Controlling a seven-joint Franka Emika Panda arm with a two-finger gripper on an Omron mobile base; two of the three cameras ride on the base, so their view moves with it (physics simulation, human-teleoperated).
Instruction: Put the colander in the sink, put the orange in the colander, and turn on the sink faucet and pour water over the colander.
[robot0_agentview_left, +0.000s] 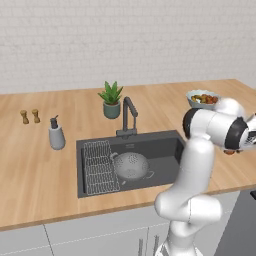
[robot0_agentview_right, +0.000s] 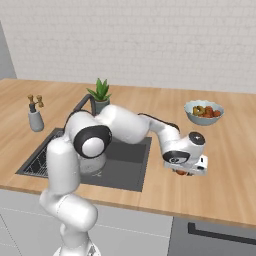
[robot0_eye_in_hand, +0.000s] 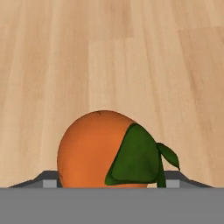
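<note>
Orange peel with a dark green leaf patch is seen right up against the hand camera, sat between the gripper fingertips, whose dark tips are poking up on either side of it at the bottom of the hand view. So the fruit is clamped by the jaws, or at least that's how it looks, with wooden counter grain spread out behind it. From the right base view the gripper is seen lowered onto the countertop to the right of the sink, and a sliver of orange is caught under the hand. Further back, the colander is found sitting inside the sink basin just beside the wire grid rack, well apart from the hand. Behind that the sink faucet is stood at the basin's back edge, with a potted plant next to it and the fruit bowl off beyond the hand.
</note>
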